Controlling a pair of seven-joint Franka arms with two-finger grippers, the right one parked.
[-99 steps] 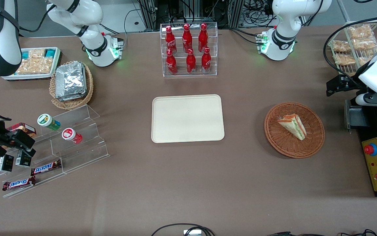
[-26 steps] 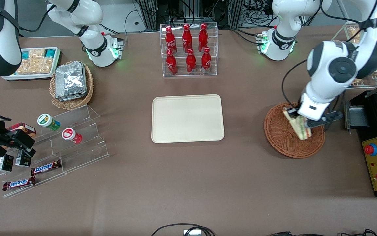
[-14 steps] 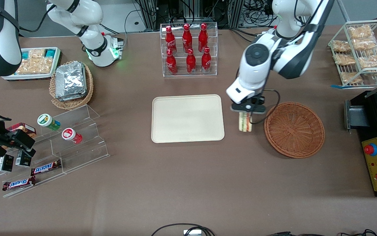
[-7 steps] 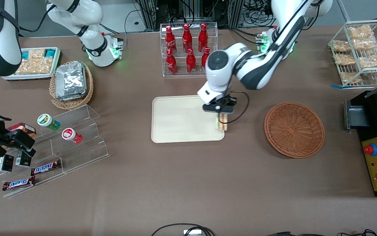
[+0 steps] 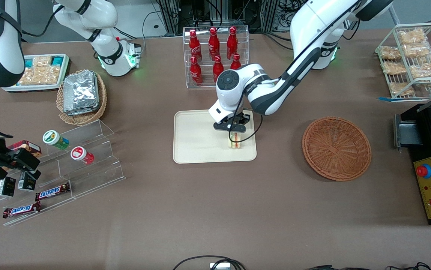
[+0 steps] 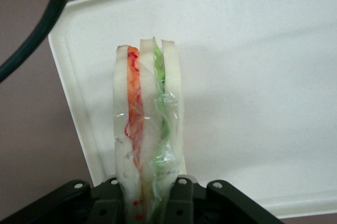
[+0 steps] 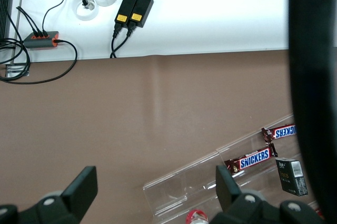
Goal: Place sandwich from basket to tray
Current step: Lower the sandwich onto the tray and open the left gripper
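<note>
Wrist view shows our gripper [image 6: 147,195] clamped on the sandwich [image 6: 147,134], held on edge over the tray [image 6: 253,92] near its basket-side rim, we judge for lowering; the basket [image 5: 336,147] sits empty.

Front view overhead; left wrist close above tray [image 6: 274,76].

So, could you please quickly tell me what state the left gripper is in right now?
Left gripper: shut on the sandwich, holding it over the tray.
</note>
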